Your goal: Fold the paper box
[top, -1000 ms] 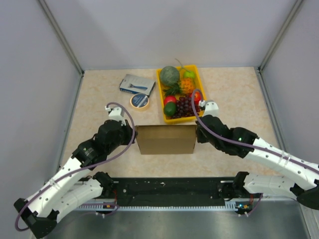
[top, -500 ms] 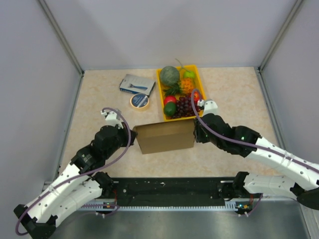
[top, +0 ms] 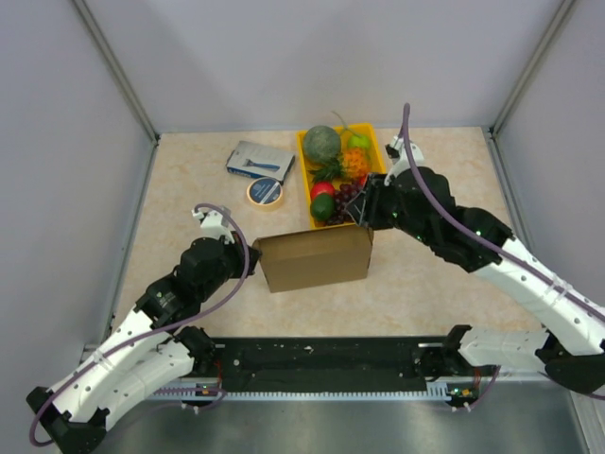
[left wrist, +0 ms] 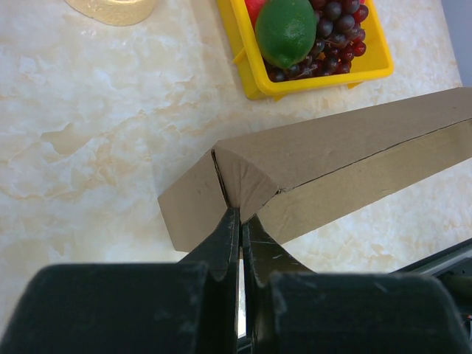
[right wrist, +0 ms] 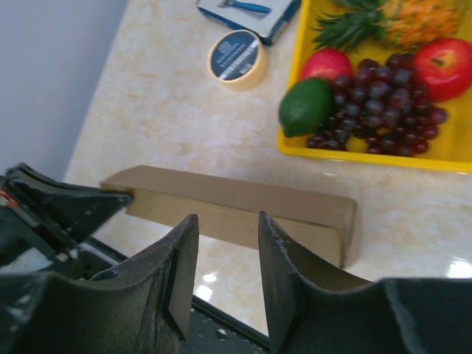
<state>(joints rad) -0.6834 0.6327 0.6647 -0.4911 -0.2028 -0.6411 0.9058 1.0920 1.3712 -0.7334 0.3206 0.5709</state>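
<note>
The paper box (top: 317,257) is a tall, still unfinished brown cardboard box standing mid-table, just in front of the fruit tray. My left gripper (top: 251,253) is at its left end. In the left wrist view, the left gripper (left wrist: 240,214) is shut, its tips pinching the folded corner flap of the box (left wrist: 332,158). My right gripper (top: 365,210) hovers above the box's right end and touches nothing. The right wrist view shows the right gripper (right wrist: 227,221) open, with the box (right wrist: 236,195) standing below and beyond the fingers.
A yellow fruit tray (top: 377,144) full of fruit stands right behind the box, under my right wrist. A tape roll (top: 266,193) and a blue-grey packet (top: 259,159) lie at the back left. Grey walls close in both sides. A black rail (top: 331,359) runs along the near edge.
My right gripper has let go of the box's right end, opened, and lifted back toward the fruit tray. The left gripper stayed shut. The box has turned slightly.
</note>
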